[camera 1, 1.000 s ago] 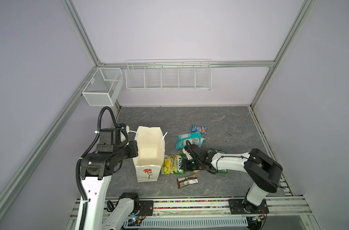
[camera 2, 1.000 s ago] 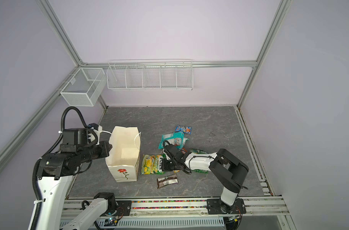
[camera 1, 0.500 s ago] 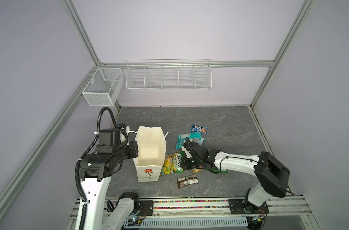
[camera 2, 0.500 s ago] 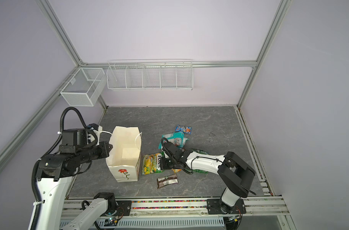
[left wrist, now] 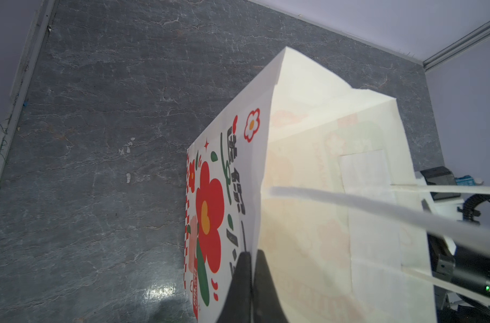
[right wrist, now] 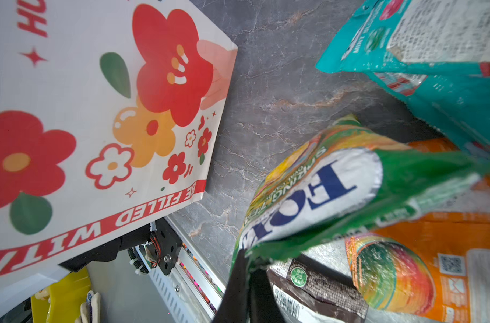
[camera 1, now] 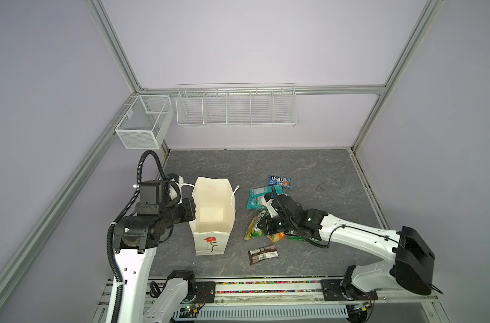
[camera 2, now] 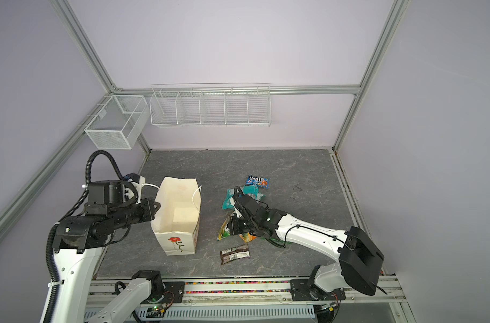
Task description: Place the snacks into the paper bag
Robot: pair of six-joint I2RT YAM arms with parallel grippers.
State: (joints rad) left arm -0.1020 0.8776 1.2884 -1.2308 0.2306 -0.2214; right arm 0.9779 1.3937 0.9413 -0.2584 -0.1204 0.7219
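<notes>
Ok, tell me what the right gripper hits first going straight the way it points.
Holding the FOX'S bag, the right gripper points at the side of the paper bag: likely that first. It seems tilted down, so the table between them might come sooner.

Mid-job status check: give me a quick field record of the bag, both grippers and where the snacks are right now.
bag: tall white paper gift bag with red flower, upright, open, no snack seen inside
left gripper: jaws shut on the bag's rim
right gripper: jaws shut on the edge of the yellow-green FOX'S packet
loose beside bag: teal packet, small blue M&M's pack, dark-brown bar, orange packet
snacks bagged: none
</notes>
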